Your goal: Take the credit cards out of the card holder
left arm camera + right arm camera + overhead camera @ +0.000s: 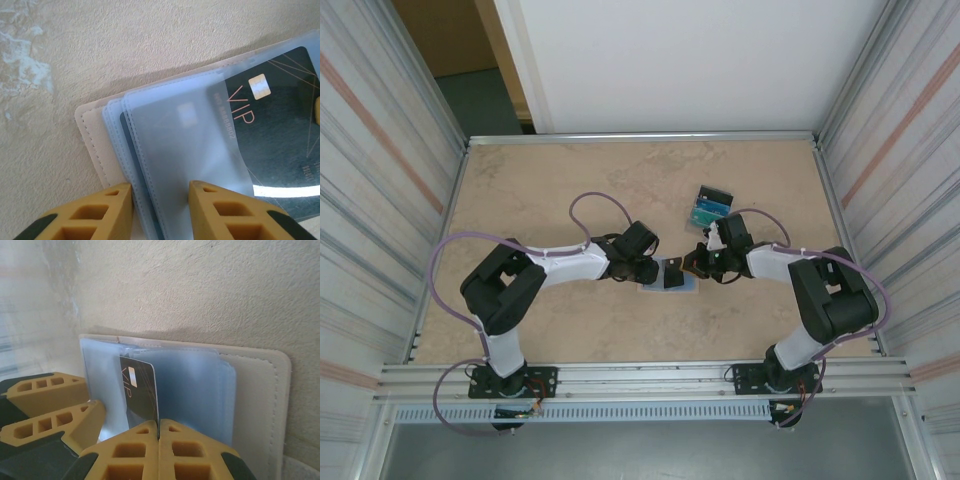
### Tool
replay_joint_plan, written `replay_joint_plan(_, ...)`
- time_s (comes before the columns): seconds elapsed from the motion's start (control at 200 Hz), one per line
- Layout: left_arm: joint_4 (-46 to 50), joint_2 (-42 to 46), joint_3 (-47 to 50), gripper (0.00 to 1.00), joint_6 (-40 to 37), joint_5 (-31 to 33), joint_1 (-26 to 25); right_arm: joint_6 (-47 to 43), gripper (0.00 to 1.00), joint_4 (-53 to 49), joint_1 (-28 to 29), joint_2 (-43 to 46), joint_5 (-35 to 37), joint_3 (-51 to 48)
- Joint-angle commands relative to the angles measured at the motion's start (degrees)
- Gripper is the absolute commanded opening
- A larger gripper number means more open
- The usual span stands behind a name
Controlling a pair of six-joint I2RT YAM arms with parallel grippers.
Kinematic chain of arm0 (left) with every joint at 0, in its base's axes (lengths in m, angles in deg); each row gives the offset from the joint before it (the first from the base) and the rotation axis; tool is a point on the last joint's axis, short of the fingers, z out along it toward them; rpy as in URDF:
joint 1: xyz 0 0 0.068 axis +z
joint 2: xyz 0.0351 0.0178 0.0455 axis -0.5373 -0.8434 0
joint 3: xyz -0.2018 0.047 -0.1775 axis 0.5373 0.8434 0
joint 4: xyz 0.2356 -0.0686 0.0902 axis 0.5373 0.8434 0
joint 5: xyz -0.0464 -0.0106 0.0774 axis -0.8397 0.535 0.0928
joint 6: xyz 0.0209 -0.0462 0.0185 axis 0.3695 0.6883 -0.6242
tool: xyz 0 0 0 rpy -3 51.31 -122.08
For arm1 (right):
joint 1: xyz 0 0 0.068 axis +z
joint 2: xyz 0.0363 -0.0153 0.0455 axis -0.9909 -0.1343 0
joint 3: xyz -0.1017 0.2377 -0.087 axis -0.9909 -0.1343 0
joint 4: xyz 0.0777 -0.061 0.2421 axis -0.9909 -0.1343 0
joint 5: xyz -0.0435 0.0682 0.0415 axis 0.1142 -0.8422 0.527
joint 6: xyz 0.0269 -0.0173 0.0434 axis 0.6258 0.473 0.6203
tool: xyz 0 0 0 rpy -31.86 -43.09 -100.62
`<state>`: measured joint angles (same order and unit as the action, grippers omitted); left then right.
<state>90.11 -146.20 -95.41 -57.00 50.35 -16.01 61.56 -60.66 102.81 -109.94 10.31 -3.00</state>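
The card holder (672,287) lies open on the table between my two grippers, tan cover (261,390) down and pale blue sleeves (170,135) fanned up. A dark navy credit card marked VIP (280,150) sticks partway out of a sleeve. My right gripper (159,422) is shut on that card's edge (141,390), and in the top view it sits at the holder's right side (693,265). My left gripper (160,192) is open, its yellow tips resting on the sleeves near the holder's left edge (655,270). Its fingers (47,390) also appear in the right wrist view.
A clear tray of teal and blue cards (712,207) sits on the table behind my right gripper. Corrugated metal walls (380,170) close in both sides, and a rail (640,378) runs along the near edge.
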Motion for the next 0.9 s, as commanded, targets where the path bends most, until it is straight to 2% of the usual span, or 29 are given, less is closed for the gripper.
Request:
replay_joint_plan(0.0, 1.87, -1.39, 1.07, 0.34, 0.78, 0.25, -0.66, 0.8, 0.0, -0.81, -0.29, 1.94, -1.4, -0.21)
replay_joint_plan(0.356, 2.44, -2.41, 0.44, 0.34, 0.78, -0.32, -0.71, 4.26, 0.17, 3.65, 1.17, 3.01, -4.15, -1.44)
replay_joint_plan(0.787, 2.08, -2.56, 0.25, 0.33, 1.13, -1.12, -0.66, 4.74, 0.17, 5.51, 3.34, -1.05, -3.69, -0.32)
replay_joint_plan(0.897, 1.9, -2.43, 0.34, 0.34, 1.45, -1.16, -0.71, 3.75, 0.08, 3.59, 3.42, -0.81, -2.81, 0.16)
